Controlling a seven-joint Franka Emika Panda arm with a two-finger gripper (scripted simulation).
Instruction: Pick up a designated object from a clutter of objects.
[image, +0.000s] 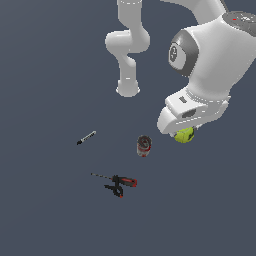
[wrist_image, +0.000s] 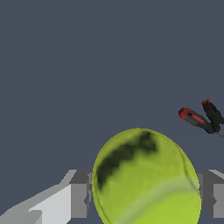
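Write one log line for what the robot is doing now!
phase: grasp | gripper: fingers on both sides of the yellow-green tennis-like ball | red-banded dark can: apart, untouched | lift: cannot tell

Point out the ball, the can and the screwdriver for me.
ball (wrist_image: 146, 179), wrist view, centre of its surface.
can (image: 144, 146), exterior view, middle of its side.
screwdriver (image: 127, 182), exterior view, red handle.

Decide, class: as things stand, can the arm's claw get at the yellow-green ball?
Probably yes. In the wrist view the yellow-green ball sits between the claw fingers, one on each side, with nothing else between. The can and screwdriver lie apart. Whether the fingers actually press the ball cannot be told.
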